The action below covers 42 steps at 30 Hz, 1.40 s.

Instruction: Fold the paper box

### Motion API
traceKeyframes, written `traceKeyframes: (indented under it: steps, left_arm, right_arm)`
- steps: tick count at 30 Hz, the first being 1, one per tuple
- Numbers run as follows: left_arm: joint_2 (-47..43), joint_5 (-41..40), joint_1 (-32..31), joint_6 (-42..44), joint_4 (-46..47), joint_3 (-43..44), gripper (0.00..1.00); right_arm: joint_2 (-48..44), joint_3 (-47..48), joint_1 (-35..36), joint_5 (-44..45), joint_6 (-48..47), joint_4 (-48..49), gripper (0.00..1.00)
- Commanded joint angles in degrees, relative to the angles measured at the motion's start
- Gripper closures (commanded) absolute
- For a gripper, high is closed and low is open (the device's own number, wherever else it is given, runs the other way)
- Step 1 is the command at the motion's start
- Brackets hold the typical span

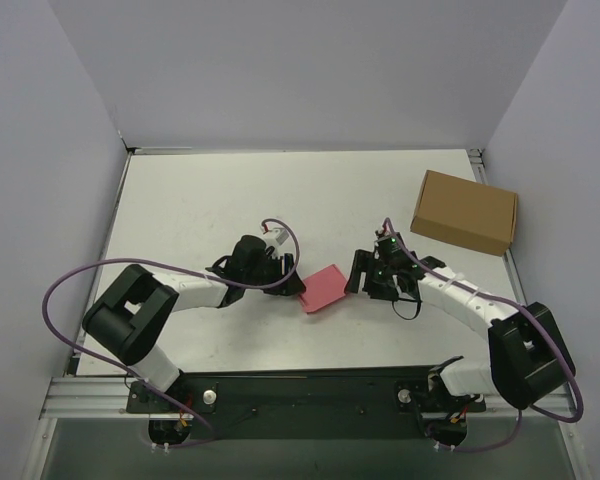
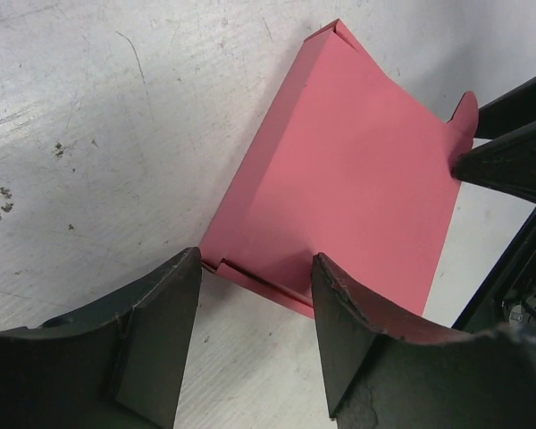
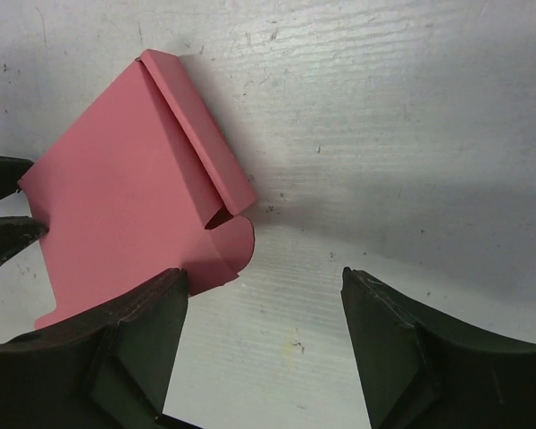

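Note:
The paper box [image 1: 325,288] is a small pink, partly folded card lying flat on the table between the two arms. In the left wrist view the paper box [image 2: 339,179] has its folded near edge at my left gripper [image 2: 255,265], whose jaws stand open with that edge between their tips. From the other side, the paper box [image 3: 116,206] shows a raised side flap and a rounded tab beside the left finger of my right gripper [image 3: 261,277], which is open over bare table. From above, the left gripper [image 1: 296,285] and right gripper [image 1: 357,276] flank the card.
A larger brown cardboard box [image 1: 465,212] sits at the back right of the white table [image 1: 210,200]. Grey walls close the table in on three sides. The right gripper's dark fingertips [image 2: 509,152] show at the far edge of the card.

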Motion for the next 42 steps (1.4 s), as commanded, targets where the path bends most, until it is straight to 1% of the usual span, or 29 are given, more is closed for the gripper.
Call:
traceKeyframes:
  steps: [1,5,6,7,11,16,17,19,24,27,30,31,33,34,36,38,42]
  left_arm:
    - [1.1,-0.6,-0.3,0.6,2.2,-0.7,0.39]
    - [1.2,-0.8,-0.6,1.9,1.9,-0.7,0.40]
    - [1.2,-1.3,-0.6,2.4,1.7,-0.7,0.42]
    - [1.3,-1.8,-0.9,3.8,1.6,-0.6,0.42]
    - [2.3,-3.0,-1.3,6.6,1.6,-0.5,0.44]
    - [3.5,-5.1,-2.3,8.2,1.1,-0.3,0.45]
    - [3.7,-5.3,-2.7,8.2,1.1,-0.1,0.45]
    - [4.0,-5.7,-2.9,8.1,0.9,0.3,0.45]
    - [3.4,-6.8,-3.5,8.1,0.3,0.8,0.45]
    - [3.0,-6.9,-3.5,8.6,0.3,0.9,0.45]
    - [2.3,-7.2,-3.5,8.7,0.1,0.6,0.43]
    - [2.0,-7.7,-3.5,8.6,0.0,0.6,0.36]
    - [0.3,-8.9,-3.2,7.3,-0.4,0.5,0.29]
    - [-0.5,-10.2,-3.0,6.7,-0.8,0.3,0.26]
    - [-3.3,-11.0,-2.0,4.9,-0.8,-0.3,0.16]
    - [-6.8,-11.6,-1.5,3.1,-0.1,-1.7,0.13]
    - [-12.3,-11.8,-0.6,1.1,0.5,-4.7,0.11]
  right_arm:
    - [-2.5,-0.1,-1.5,-2.3,-0.1,0.8,0.29]
    - [-4.4,1.8,-3.0,-2.6,-3.4,-2.2,0.21]
    - [-4.7,2.8,-3.2,-2.8,-5.2,-2.4,0.18]
    - [-4.5,3.7,-4.0,-4.4,-6.2,-2.6,0.17]
    - [-0.1,8.2,-5.8,-8.4,-9.6,-3.1,0.17]
    - [8.5,12.8,-5.9,-14.4,-11.8,-3.4,0.18]
    - [9.7,12.9,-5.7,-15.6,-12.2,-3.4,0.20]
    - [12.2,12.2,-5.1,-16.4,-12.2,-3.3,0.22]
    - [14.8,8.4,-2.8,-14.5,-12.4,-0.9,0.24]
    - [16.7,6.2,-2.7,-14.3,-12.1,2.8,0.27]
    - [18.6,5.8,-2.4,-14.5,-12.0,5.2,0.36]
    - [19.3,5.8,-2.3,-14.6,-11.8,5.6,0.41]
    - [19.9,5.9,-2.2,-14.2,-11.4,5.5,0.47]
    - [20.1,5.9,-2.2,-14.1,-11.2,5.1,0.52]
    - [20.3,5.9,-2.2,-13.2,-10.7,4.6,0.57]
    - [20.5,5.6,-2.3,-12.7,-10.1,3.7,0.60]
    - [21.1,4.5,-2.5,-12.6,-8.7,3.7,0.67]
